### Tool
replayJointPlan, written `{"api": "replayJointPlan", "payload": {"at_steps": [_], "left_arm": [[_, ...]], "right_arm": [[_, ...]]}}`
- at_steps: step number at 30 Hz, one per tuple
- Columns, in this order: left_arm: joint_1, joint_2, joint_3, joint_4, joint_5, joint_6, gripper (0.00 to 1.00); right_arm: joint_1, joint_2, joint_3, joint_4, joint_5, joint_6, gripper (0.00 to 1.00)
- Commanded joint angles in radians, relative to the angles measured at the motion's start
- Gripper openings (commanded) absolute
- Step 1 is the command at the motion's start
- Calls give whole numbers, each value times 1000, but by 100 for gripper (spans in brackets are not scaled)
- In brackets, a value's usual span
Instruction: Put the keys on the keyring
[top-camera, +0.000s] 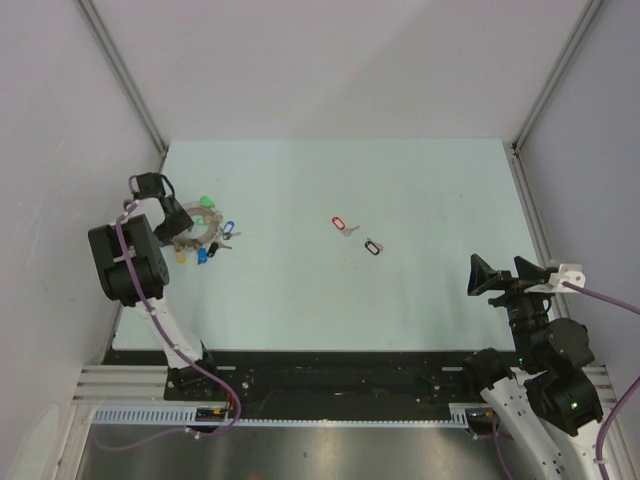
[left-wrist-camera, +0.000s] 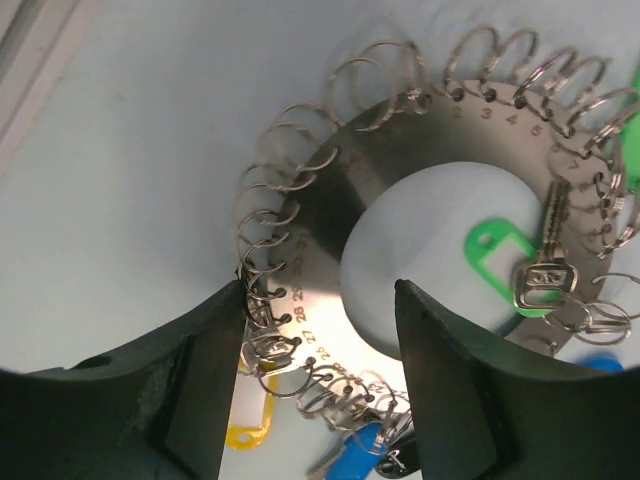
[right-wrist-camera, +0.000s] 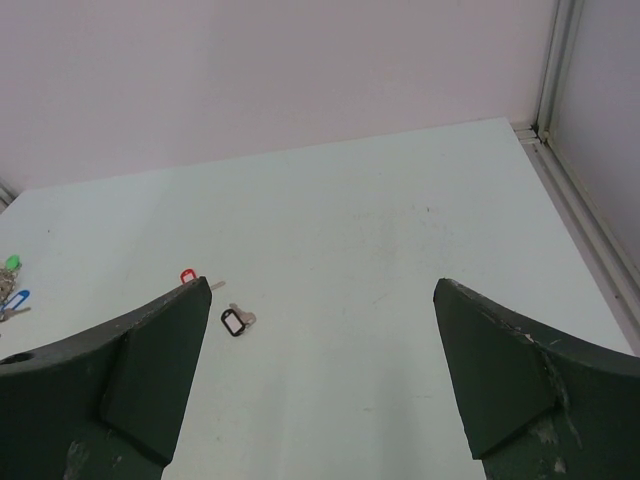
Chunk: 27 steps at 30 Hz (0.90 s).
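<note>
The keyring (left-wrist-camera: 330, 210) is a flat grey metal ring plate with numbered holes and many small wire loops round its rim; it lies at the table's far left (top-camera: 197, 236). Green (left-wrist-camera: 497, 252), yellow (left-wrist-camera: 250, 420) and blue (left-wrist-camera: 355, 450) tagged keys hang on it. My left gripper (left-wrist-camera: 320, 290) straddles the plate's band, its left finger against the outer loops, its right finger over the inner hole's edge. Two loose keys lie mid-table, one with a red tag (top-camera: 340, 222), one with a black tag (top-camera: 373, 246). My right gripper (right-wrist-camera: 322, 282) hangs open and empty, well off to the right of them.
White walls with metal corner posts (top-camera: 125, 80) close in the pale table (top-camera: 420, 180) on three sides. The left arm's elbow (top-camera: 128, 262) stands near the left wall. The right arm's base (top-camera: 445, 387) sits at the near right corner.
</note>
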Motion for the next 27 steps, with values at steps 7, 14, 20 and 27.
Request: {"api": "replayJointPlan", "payload": {"at_steps": [7, 14, 20, 27], "left_arm": [[-214, 62, 83, -250, 131, 148, 53], [-418, 25, 45, -325, 159, 272, 49], [-461, -134, -49, -247, 148, 203, 58], [-438, -396, -253, 9, 71, -118, 70]], "right_arm": [[1, -17, -1, 25, 17, -18, 99], [3, -17, -2, 27, 12, -19, 99], [4, -15, -4, 30, 5, -22, 100], [4, -14, -7, 33, 0, -22, 100]]}}
